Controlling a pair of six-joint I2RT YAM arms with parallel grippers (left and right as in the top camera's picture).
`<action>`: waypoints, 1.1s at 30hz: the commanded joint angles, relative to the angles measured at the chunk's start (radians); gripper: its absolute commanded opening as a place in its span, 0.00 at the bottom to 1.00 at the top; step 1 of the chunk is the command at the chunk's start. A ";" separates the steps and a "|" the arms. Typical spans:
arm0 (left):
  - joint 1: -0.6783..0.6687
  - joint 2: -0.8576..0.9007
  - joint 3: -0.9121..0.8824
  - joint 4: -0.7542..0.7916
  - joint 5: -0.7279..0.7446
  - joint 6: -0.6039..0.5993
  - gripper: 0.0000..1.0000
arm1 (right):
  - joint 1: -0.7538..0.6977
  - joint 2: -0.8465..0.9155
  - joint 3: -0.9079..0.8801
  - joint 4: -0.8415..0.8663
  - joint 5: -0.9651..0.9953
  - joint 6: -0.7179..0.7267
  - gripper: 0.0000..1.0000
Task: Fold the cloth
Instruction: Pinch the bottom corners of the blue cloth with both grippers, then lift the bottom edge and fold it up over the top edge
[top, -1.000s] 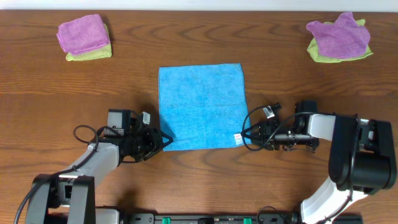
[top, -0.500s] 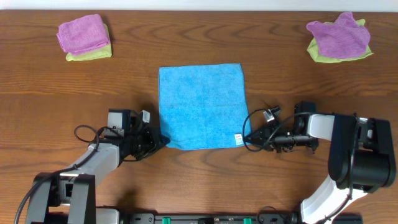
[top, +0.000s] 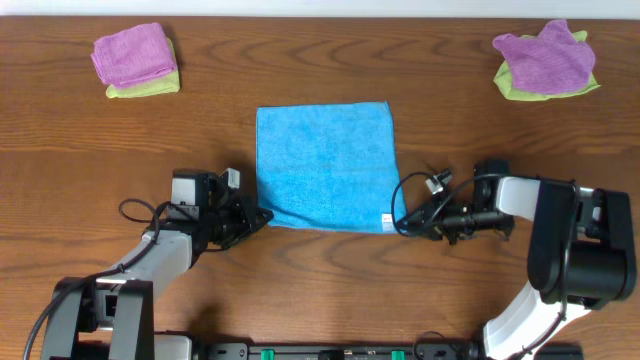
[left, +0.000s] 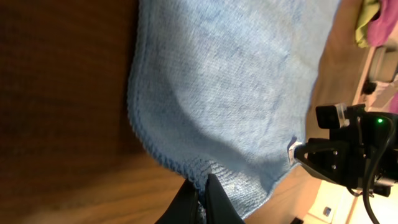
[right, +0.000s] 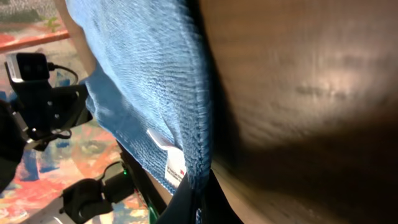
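Observation:
The cloth (top: 325, 165) is a sky-blue square lying in the middle of the table, with a small white tag (top: 384, 219) at its near right corner. My left gripper (top: 262, 214) is shut on the near left corner, which is lifted a little off the wood. In the left wrist view the cloth (left: 230, 87) edge runs down between the dark fingers (left: 185, 202) of that gripper (left: 202, 190). My right gripper (top: 398, 222) is shut on the near right corner. Seen from the right wrist, the cloth (right: 143, 81) hem and tag (right: 175, 163) meet that gripper (right: 199, 196).
A purple cloth on a lime-green one (top: 133, 60) sits at the far left. A second purple and green pile (top: 546, 60) sits at the far right. Black cables loop beside both arms near the table's front.
Both grippers have closed on the cloth's near corners. The near edge has lifted and drawn slightly toward the far side.

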 joint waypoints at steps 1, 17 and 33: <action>0.006 0.011 0.026 0.012 0.009 -0.027 0.06 | 0.002 -0.018 0.074 -0.037 0.015 0.010 0.02; 0.006 0.117 0.268 0.008 -0.188 0.042 0.06 | 0.149 -0.029 0.351 0.065 0.147 0.171 0.02; 0.043 0.500 0.771 -0.135 -0.153 0.169 0.05 | 0.155 -0.004 0.397 0.344 0.222 0.338 0.01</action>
